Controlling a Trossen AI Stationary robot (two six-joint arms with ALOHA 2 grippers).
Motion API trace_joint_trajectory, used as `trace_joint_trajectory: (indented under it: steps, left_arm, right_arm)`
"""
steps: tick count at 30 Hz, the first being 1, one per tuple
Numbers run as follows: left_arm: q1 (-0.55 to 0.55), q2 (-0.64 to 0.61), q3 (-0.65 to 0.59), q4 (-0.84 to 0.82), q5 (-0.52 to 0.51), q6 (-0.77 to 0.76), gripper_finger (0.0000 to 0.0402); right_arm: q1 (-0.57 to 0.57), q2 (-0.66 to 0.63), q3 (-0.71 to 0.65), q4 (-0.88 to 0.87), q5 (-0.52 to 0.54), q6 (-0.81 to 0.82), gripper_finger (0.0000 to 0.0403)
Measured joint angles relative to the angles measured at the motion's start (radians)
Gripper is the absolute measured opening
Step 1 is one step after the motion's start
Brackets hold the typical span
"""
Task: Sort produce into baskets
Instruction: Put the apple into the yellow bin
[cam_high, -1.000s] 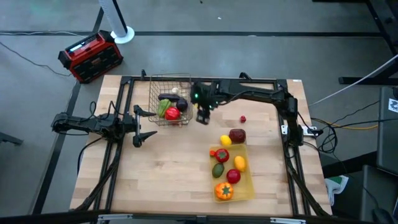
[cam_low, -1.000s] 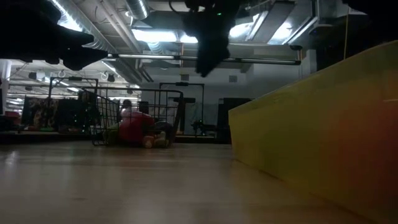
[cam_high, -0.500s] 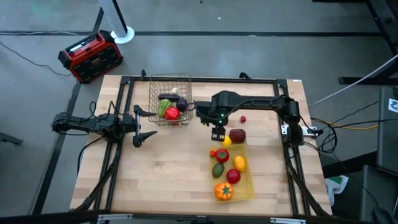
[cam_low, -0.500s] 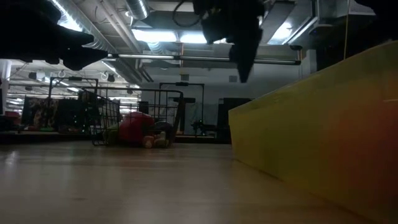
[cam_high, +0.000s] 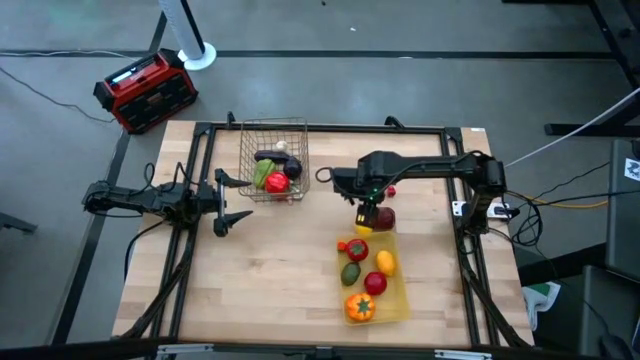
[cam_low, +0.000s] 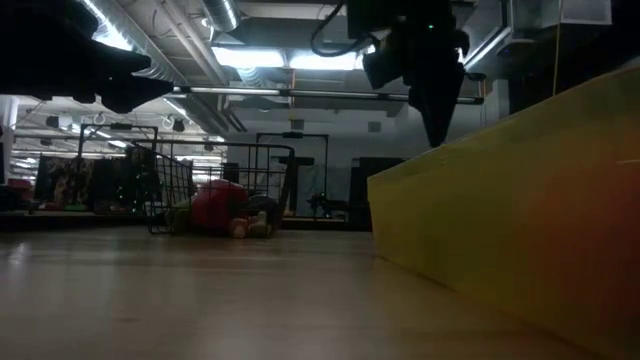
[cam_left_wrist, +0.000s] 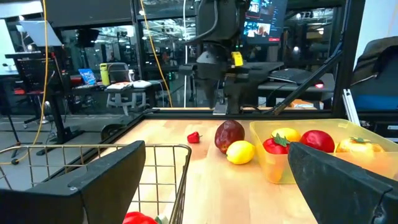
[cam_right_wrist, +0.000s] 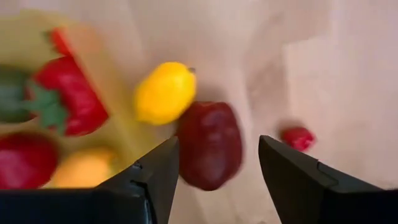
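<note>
My right gripper (cam_high: 364, 208) is open and hovers above a dark red fruit (cam_right_wrist: 210, 146), its fingers on either side of it without touching. The fruit lies on the table at the far end of the yellow tray (cam_high: 400, 300), beside a yellow lemon (cam_right_wrist: 163, 92). A small red piece (cam_high: 390, 190) lies farther back. The tray holds several fruits. The wire-mesh basket (cam_high: 273, 130) at the far left holds a red, a green and a dark purple piece. My left gripper (cam_high: 240, 198) is open and empty, near that basket.
A red-and-black box (cam_high: 145, 90) stands on the floor beyond the table's far left corner. Bare wooden table top (cam_high: 260, 280) lies left of the tray and near the front edge. In the low view, the tray's wall (cam_low: 520, 200) stands close at the right.
My right gripper has gone from beside the wire basket toward the table's right and near edges, and now stands over the dark red fruit at the tray's far end. The produce has not moved.
</note>
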Motion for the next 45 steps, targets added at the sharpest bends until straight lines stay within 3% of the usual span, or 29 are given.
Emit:
trace_joint_trajectory:
  steps: [5,20,29,33,38,45]
  left_arm:
    - [0.0,0.0,0.0,0.0,0.0,0.0,0.0392]
    - [0.0,0.0,0.0,0.0,0.0,-0.008,0.0392]
    - [0.0,0.0,0.0,0.0,0.0,-0.004,0.0392]
    - [0.0,0.0,0.0,0.0,0.0,-0.002,0.0392]
    - [0.0,0.0,0.0,0.0,0.0,-0.001,0.0392]
    - [0.0,0.0,0.0,0.0,0.0,-0.001,0.0392]
  right_arm:
    - [0.0,0.0,0.0,0.011,0.067,0.001,0.0218]
    - [0.0,0.001,0.0,0.026,0.057,0.05,0.0218]
    - [0.0,0.002,-0.004,-0.018,-0.004,0.054,0.0221]
    - [0.0,0.002,-0.036,-0.049,-0.004,0.079,0.0249]
    - [0.0,0.002,-0.099,-0.053,-0.006,0.09,0.0312]
    - [0.005,0.003,-0.138,-0.051,-0.107,0.107,0.0383]
